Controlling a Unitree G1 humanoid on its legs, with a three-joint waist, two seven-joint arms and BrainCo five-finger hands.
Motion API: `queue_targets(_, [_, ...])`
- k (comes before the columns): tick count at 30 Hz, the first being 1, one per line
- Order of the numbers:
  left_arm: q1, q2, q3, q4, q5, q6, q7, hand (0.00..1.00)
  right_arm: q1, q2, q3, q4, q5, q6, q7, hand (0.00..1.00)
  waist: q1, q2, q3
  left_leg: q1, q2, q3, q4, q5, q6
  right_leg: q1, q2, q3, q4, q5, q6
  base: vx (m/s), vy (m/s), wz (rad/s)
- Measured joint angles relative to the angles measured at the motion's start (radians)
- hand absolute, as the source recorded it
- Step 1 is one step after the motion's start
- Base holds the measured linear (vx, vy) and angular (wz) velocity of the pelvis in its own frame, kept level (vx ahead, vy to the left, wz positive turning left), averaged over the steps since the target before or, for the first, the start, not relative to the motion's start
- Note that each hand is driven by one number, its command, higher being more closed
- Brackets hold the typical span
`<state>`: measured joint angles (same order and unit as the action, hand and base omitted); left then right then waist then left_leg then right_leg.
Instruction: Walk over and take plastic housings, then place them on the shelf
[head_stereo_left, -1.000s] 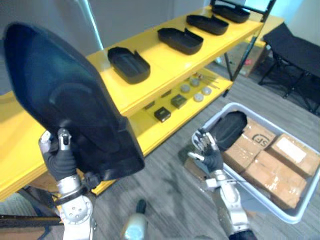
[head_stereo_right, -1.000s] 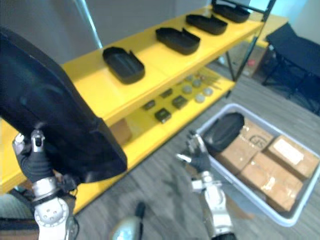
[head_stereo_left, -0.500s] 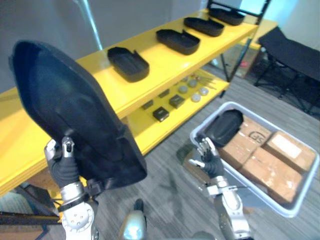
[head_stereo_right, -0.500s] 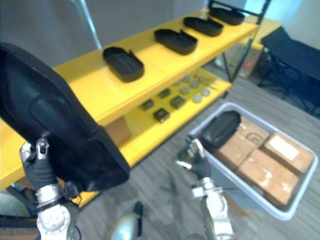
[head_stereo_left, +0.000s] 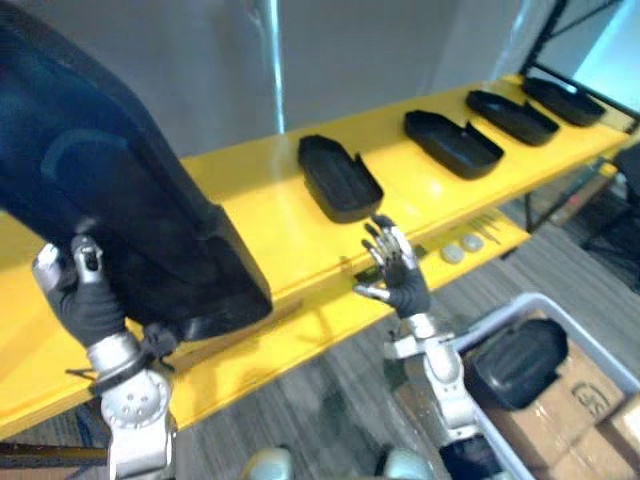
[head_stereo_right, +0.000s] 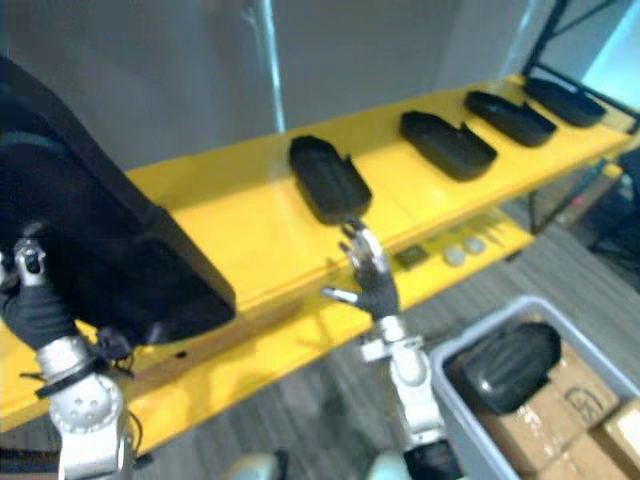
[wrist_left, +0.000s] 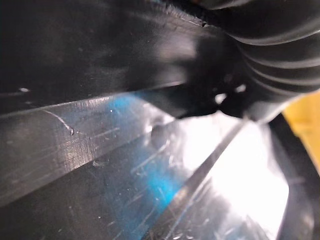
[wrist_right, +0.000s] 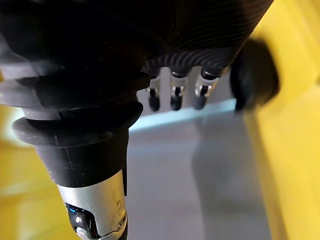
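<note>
While the left eye view has my left hand (head_stereo_left: 85, 300) curled round the big housing (head_stereo_left: 110, 190) before the shelf (head_stereo_left: 260, 215), I should set it beside the shelved housing (head_stereo_left: 340, 178). Left wrist view: its black wall against my palm. Right wrist view: my right hand (wrist_right: 172, 95) loose-fingered, empty, risen from the bin (head_stereo_left: 530, 298) to shelf height.

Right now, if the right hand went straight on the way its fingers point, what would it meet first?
Probably the nearest black plastic housing on the yellow shelf, just past the right hand; depth is unclear.
</note>
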<state>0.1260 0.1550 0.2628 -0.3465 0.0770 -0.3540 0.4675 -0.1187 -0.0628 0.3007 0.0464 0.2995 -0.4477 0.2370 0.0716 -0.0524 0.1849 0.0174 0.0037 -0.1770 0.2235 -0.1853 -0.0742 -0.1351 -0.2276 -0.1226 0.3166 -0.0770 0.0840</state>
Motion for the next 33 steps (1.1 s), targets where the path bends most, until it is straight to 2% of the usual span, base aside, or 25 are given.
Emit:
queue_targets(1, [0.012, -0.019, -0.001, 0.012, 0.0, 0.008, 0.008, 1.0, -0.021, -0.006, 0.025, 0.002, 0.003, 0.003, 0.025, 0.0, 0.006, -0.002, -0.01, -0.001, 0.006, -0.031, 0.009, -0.024, -0.029, 0.015, 0.001, -0.015, -0.003, 0.005, 0.053, 0.24, -0.366, 1.07])
queue_targets(3, [0.098, -0.096, -0.007, 0.013, -0.001, 0.034, 0.003, 1.0, -0.07, -0.061, 0.091, 0.001, 0.046, 0.031, 0.085, 0.0, 0.028, 0.085, -0.045, -0.037, 0.102, -0.048, 0.024, -0.035, -0.056, 0.083, 0.083, -0.13, -0.09, -0.002, 0.016, 0.23, -0.293, 0.92])
queue_targets(5, [0.124, -0.124, -0.001, 0.013, 0.001, 0.038, -0.013, 1.0, -0.091, -0.067, 0.105, 0.001, 0.085, 0.045, 0.101, 0.0, 0.036, 0.108, -0.052, -0.039, 0.127, -0.027, -0.001, -0.005, -0.076, 0.131, 0.102, -0.195, -0.116, 0.001, -0.001, 0.24, -0.248, 0.99])
queue_targets(7, [0.129, -0.145, -0.001, 0.004, 0.001, 0.037, -0.041, 1.0, -0.111, -0.065, 0.119, 0.0, 0.1, 0.061, 0.102, 0.0, 0.053, 0.112, -0.056, -0.04, 0.134, 0.072, -0.032, 0.045, -0.067, 0.185, 0.096, -0.282, -0.143, -0.003, -0.008, 0.18, -0.153, 1.27])
queue_targets(9, [0.129, -0.148, -0.004, -0.012, 0.0, 0.034, -0.087, 1.0, -0.115, -0.06, 0.138, -0.007, 0.094, 0.07, 0.083, 0.0, 0.054, 0.111, -0.058, -0.039, 0.128, 0.15, -0.062, 0.078, -0.045, 0.23, 0.087, -0.356, -0.172, -0.004, -0.009, 0.12, -0.077, 1.16])
queue_targets(11, [0.13, -0.148, -0.011, -0.035, -0.001, 0.029, -0.141, 1.0, -0.115, -0.046, 0.165, -0.016, 0.033, 0.079, 0.026, 0.0, 0.071, 0.1, -0.067, -0.035, 0.109, 0.151, -0.123, 0.118, -0.037, 0.244, 0.073, -0.4, -0.191, -0.004, -0.008, 0.12, -0.007, 0.75])
queue_targets(13, [0.13, -0.146, -0.014, -0.043, 0.0, 0.031, -0.174, 1.0, -0.109, -0.031, 0.161, -0.04, -0.001, 0.081, -0.02, 0.0, 0.081, 0.092, -0.072, -0.033, 0.1, 0.146, -0.142, 0.126, -0.032, 0.25, 0.068, -0.4, -0.206, -0.004, -0.007, 0.08, 0.032, 0.24])
queue_targets(15, [0.129, -0.132, -0.032, -0.043, 0.002, 0.046, -0.2, 1.0, -0.081, -0.02, 0.123, -0.063, 0.001, 0.081, -0.076, 0.0, 0.078, 0.079, -0.076, -0.011, 0.086, 0.149, -0.151, 0.13, -0.028, 0.275, 0.062, -0.398, -0.222, -0.002, -0.004, 0.04, 0.039, 0.03])
queue_targets(16, [0.128, -0.115, -0.047, -0.043, 0.011, 0.054, -0.22, 1.0, -0.036, -0.013, 0.065, -0.107, 0.003, 0.08, -0.121, 0.0, 0.074, 0.068, -0.083, 0.008, 0.083, 0.165, -0.165, 0.131, -0.026, 0.28, 0.052, -0.39, -0.223, -0.002, -0.004, 0.0, 0.049, -0.19])
queue_targets(18, [0.128, -0.093, -0.045, -0.043, 0.017, 0.066, -0.236, 1.0, 0.007, -0.012, 0.005, -0.155, 0.004, 0.079, -0.158, 0.0, 0.064, 0.054, -0.091, 0.02, 0.085, 0.19, -0.182, 0.132, -0.025, 0.272, 0.05, -0.363, -0.224, -0.002, -0.004, -0.02, 0.036, -0.38])
queue_targets(19, [0.127, -0.062, -0.038, -0.04, 0.018, 0.078, -0.248, 1.0, 0.057, -0.01, -0.053, -0.195, 0.003, 0.078, -0.193, 0.0, 0.042, 0.045, -0.097, 0.024, 0.088, 0.216, -0.186, 0.132, -0.025, 0.258, 0.051, -0.337, -0.225, 0.0, -0.001, -0.03, 0.019, -0.5])
queue_targets(20, [0.126, -0.048, -0.037, -0.038, 0.017, 0.082, -0.253, 1.0, 0.08, -0.01, -0.076, -0.208, 0.003, 0.078, -0.202, 0.0, 0.036, 0.043, -0.098, 0.031, 0.09, 0.232, -0.19, 0.132, -0.025, 0.254, 0.052, -0.324, -0.226, 0.002, 0.002, -0.05, 0.017, -0.66])
queue_targets(21, [0.117, -0.022, -0.037, -0.02, 0.016, 0.098, -0.261, 1.0, 0.136, -0.012, -0.123, -0.234, 0.001, 0.079, -0.215, 0.0, 0.017, 0.042, -0.099, 0.047, 0.092, 0.261, -0.198, 0.132, -0.025, 0.246, 0.054, -0.294, -0.226, 0.006, 0.007, -0.04, 0.014, -0.66])
queue_targets(24, [0.047, 0.022, -0.023, 0.084, 0.021, 0.153, -0.278, 1.0, 0.244, -0.015, -0.216, -0.264, 0.0, 0.096, -0.22, 0.0, -0.03, 0.055, -0.1, 0.078, 0.096, 0.321, -0.218, 0.134, -0.027, 0.232, 0.062, -0.233, -0.227, 0.017, 0.015, -0.05, 0.019, -0.67])
queue_targets(26, [-0.002, 0.05, -0.008, 0.165, 0.015, 0.198, -0.285, 1.0, 0.309, -0.015, -0.263, -0.271, -0.003, 0.109, -0.219, 0.0, -0.051, 0.066, -0.107, 0.088, 0.105, 0.374, -0.229, 0.134, -0.028, 0.208, 0.072, -0.191, -0.231, 0.029, 0.011, -0.08, 0.008, -0.68])
queue_targets(27, [-0.037, 0.071, 0.0, 0.217, 0.016, 0.228, -0.284, 1.0, 0.344, -0.014, -0.294, -0.273, -0.024, 0.116, -0.218, 0.0, -0.077, 0.07, -0.109, 0.089, 0.109, 0.395, -0.232, 0.135, -0.028, 0.197, 0.077, -0.17, -0.24, 0.039, 0.013, -0.05, 0.002, -0.54])
queue_targets(30, [-0.147, 0.149, 0.0, 0.392, 0.015, 0.301, -0.274, 1.0, 0.437, -0.022, -0.365, -0.273, -0.078, 0.149, -0.195, 0.0, -0.127, 0.08, -0.107, 0.091, 0.115, 0.454, -0.235, 0.135, -0.029, 0.162, 0.089, -0.111, -0.242, 0.056, 0.011, -0.03, 0.001, -0.53])
queue_targets(33, [-0.224, 0.234, 0.001, 0.536, 0.003, 0.342, -0.272, 1.0, 0.499, -0.039, -0.395, -0.273, -0.093, 0.152, -0.168, 0.0, -0.151, 0.086, -0.104, 0.107, 0.118, 0.488, -0.24, 0.135, -0.029, 0.148, 0.096, -0.081, -0.241, 0.063, 0.009, 0.0, 0.0, -0.39])
